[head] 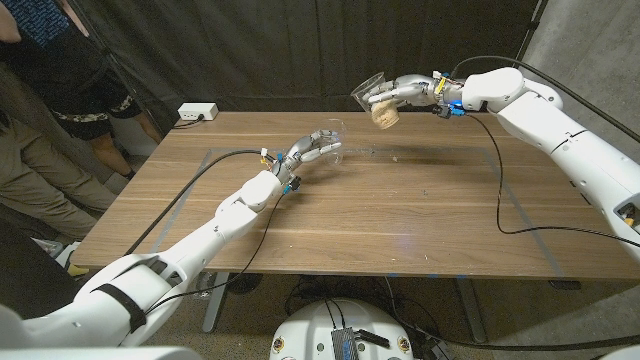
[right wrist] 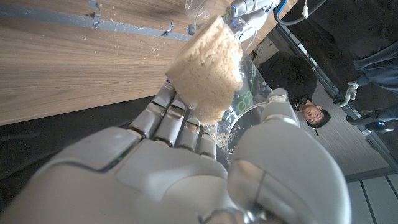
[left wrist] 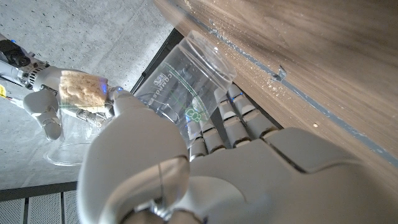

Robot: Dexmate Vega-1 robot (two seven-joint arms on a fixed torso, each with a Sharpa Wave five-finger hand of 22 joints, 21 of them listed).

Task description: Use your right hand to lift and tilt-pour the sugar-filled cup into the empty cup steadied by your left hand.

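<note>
- Head view first: the right hand point(head: 405, 93) is up above the far side of the wooden table point(head: 400, 215), gripping the sugar-filled cup point(head: 375, 97) on its side, so the rim points towards the robot's left.
- Brown sugar point(head: 384, 112) sits packed in the base of that clear cup, close against the fingers.
- Nearer the table's middle, the left hand point(head: 305, 152) is wrapped around the empty cup point(head: 331, 134), which is held above the table top at the end of the outstretched left arm.
- The tilted cup hangs higher than the empty one and off towards the right arm's side, with a clear gap between them.
- Left wrist view: the left hand's fingers point(left wrist: 214, 134) lie along the clear wall of the empty cup point(left wrist: 183, 84), thumb on the other side.
- Right wrist view: the sugar point(right wrist: 208, 71) is a pale compact lump just above the right hand's fingers point(right wrist: 171, 121), and loose grains point(right wrist: 224, 134) cling inside the cup wall.
- A white power strip point(head: 196, 113) lies at the far left corner of the table.
- A person point(head: 60, 90) stands beyond that corner.
</note>
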